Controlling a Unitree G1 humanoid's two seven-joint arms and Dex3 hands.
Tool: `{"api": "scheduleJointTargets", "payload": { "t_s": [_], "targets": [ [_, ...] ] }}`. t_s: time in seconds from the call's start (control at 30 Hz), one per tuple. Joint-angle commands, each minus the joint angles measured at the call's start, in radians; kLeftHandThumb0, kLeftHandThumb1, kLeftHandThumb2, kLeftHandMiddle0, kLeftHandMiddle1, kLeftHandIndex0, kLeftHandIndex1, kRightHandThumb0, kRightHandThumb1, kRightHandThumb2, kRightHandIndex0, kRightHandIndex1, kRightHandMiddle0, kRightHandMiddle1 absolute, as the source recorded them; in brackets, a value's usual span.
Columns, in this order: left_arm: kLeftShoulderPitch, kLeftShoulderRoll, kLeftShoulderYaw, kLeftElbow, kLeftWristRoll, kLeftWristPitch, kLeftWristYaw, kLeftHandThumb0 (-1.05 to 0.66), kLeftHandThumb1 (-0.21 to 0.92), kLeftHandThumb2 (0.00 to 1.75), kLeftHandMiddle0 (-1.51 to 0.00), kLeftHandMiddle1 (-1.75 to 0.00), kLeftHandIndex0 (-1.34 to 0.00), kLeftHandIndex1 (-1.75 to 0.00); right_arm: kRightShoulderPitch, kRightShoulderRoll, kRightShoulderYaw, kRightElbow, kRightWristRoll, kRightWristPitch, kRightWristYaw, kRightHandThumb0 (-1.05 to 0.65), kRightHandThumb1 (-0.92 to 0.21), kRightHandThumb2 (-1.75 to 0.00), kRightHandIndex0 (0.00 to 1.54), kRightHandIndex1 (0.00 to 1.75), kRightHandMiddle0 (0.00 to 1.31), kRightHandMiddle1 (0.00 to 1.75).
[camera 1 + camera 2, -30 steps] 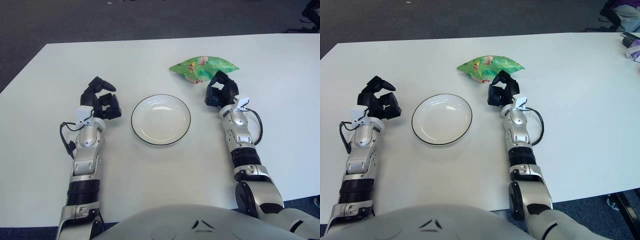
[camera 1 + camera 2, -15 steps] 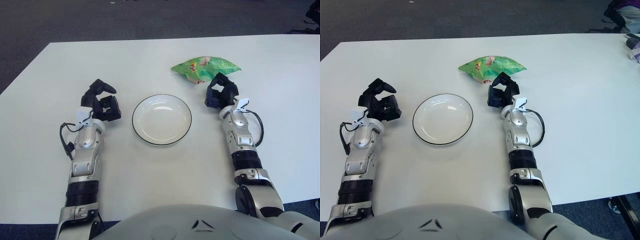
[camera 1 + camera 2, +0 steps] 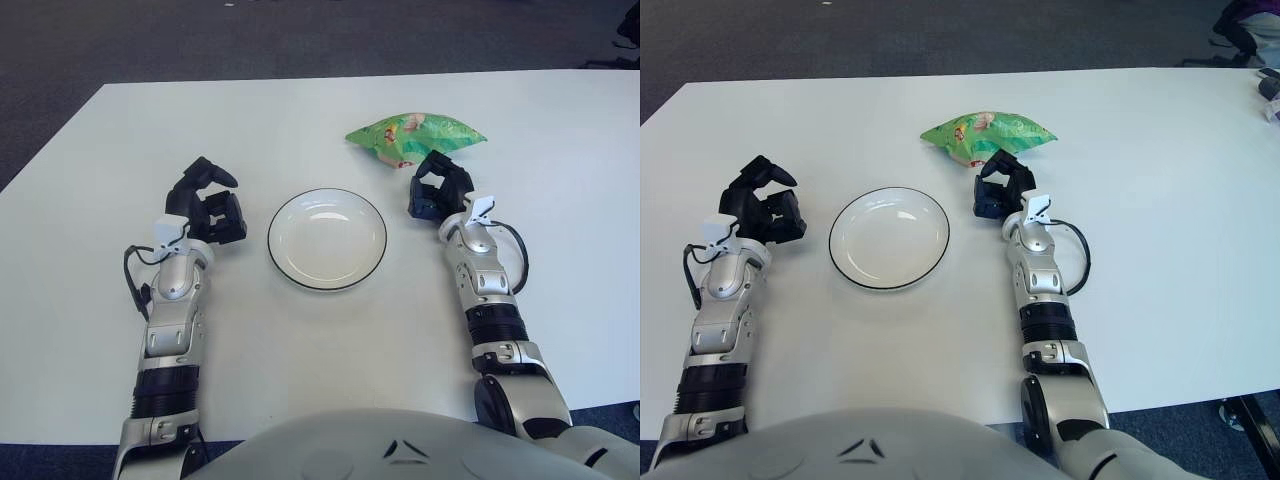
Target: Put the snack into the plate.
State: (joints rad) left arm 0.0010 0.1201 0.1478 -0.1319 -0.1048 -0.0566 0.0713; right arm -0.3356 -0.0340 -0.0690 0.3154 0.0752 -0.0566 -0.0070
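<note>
Since a second ago little has changed: our right hand (image 3: 437,190) has drawn back slightly from the snack (image 3: 415,137), and the whole view has shifted a touch, while the bag and the plate (image 3: 327,239) keep their places on the bench (image 3: 560,190).

The snack, a green crinkly bag, lies flat on the white bench at the far side, beyond and to the right of the plate and well outside its rim. Our right hand sits just in front of the bag's near edge, its dark fingers curled together and holding nothing; whether the fingertips already touch the foil we cannot tell. The plate, white with a dark rim, lies empty between our two arms. Our left hand (image 3: 208,205) shows to the left of the plate, fingers curled, idle.

We judge the reach to be under way, with the grasp not yet made. The main risk is that curled fingers meet the bag's edge and push it farther away across the smooth bench instead of closing over it; they likely need to spread first. The bag looks puffy and slippery, so a shallow pinch at a corner could slide off. On the way back, a low-swinging bag might clip the plate's rim and shove the plate out of place.
</note>
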Motion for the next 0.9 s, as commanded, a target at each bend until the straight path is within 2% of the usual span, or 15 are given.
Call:
{"api": "scheduleJointTargets", "payload": {
  "t_s": [0.0,0.47,0.6,0.87],
  "targets": [
    [0.092,-0.051,-0.011,0.035,0.012,0.001,0.012,-0.55,0.16,1.51,-1.38,-1.75,-0.75,-1.75,0.083,0.002,0.01,0.03,-0.013,0.006,0.012,-0.51,-0.25,-1.4,1.3,1.75,0.67,1.75],
    [0.078,-0.078,-0.008,0.038,0.01,0.009,0.057,-0.55,0.15,1.52,-1.36,-1.75,-0.75,-1.75,0.071,-0.038,0.039,0.003,-0.065,-0.014,0.022,-0.5,-0.26,-1.38,1.27,1.75,0.66,1.75],
    [0.075,-0.079,-0.01,0.042,0.014,0.002,0.061,-0.55,0.16,1.51,-1.37,-1.75,-0.75,-1.75,0.062,-0.062,0.05,-0.022,-0.104,-0.028,0.019,-0.5,-0.26,-1.38,1.27,1.75,0.66,1.75],
    [0.068,-0.083,-0.01,0.037,0.023,0.009,0.067,-0.54,0.17,1.5,-1.38,-1.75,-0.74,-1.75,0.016,-0.146,0.06,-0.123,-0.177,0.013,0.051,-0.5,-0.27,-1.37,1.27,1.75,0.65,1.75]
  ]
}}
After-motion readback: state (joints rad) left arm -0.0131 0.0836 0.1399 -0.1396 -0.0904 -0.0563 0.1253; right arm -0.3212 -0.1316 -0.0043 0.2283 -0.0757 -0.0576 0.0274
